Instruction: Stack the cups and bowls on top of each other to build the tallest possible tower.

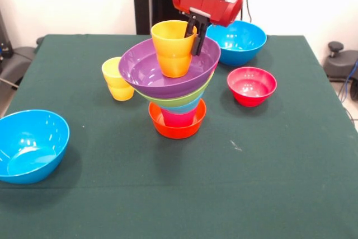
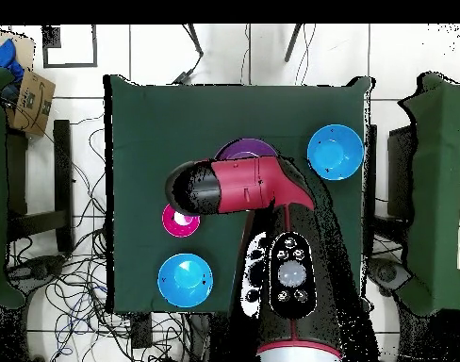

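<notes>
Atop the tower (image 1: 174, 90) at mid-desk, my tool (image 1: 197, 36) pinches the orange cup (image 1: 173, 47) by its rim, one finger inside and one outside; the cup stands in the purple bowl (image 1: 145, 71). Below it sit green, light blue and red-pink layers in an orange bowl (image 1: 176, 130). A yellow cup (image 1: 116, 79) stands just beside the stack. The red bowl (image 1: 251, 85) and two blue bowls (image 1: 241, 40) (image 1: 29, 144) rest apart on the green desk (image 1: 224, 183).

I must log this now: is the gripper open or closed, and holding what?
Gripper: closed on the rim of the orange cup, which sits in the purple bowl.
</notes>
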You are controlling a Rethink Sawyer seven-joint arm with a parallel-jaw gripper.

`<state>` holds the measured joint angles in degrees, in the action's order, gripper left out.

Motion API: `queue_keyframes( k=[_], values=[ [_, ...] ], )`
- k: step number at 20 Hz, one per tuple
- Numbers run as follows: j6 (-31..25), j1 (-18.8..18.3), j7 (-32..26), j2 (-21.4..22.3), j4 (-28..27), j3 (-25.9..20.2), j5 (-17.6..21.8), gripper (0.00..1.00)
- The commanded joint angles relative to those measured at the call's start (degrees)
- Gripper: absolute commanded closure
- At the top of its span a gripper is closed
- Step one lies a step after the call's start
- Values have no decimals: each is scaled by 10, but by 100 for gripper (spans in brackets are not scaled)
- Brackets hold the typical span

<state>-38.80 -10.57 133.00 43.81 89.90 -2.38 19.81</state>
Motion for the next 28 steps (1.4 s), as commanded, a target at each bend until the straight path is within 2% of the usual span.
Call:
queue_keyframes(
  k=[1,2,12,21,28],
  values=[
    [22,-11,-65,-12,32,-37,40,100],
    [27,-13,-64,-11,36,-40,39,0],
    [6,-23,-73,-2,37,-62,16,0],
    [-4,-21,-69,0,34,-67,19,0],
    [-42,-22,-76,28,32,-76,-1,0]
  ],
)
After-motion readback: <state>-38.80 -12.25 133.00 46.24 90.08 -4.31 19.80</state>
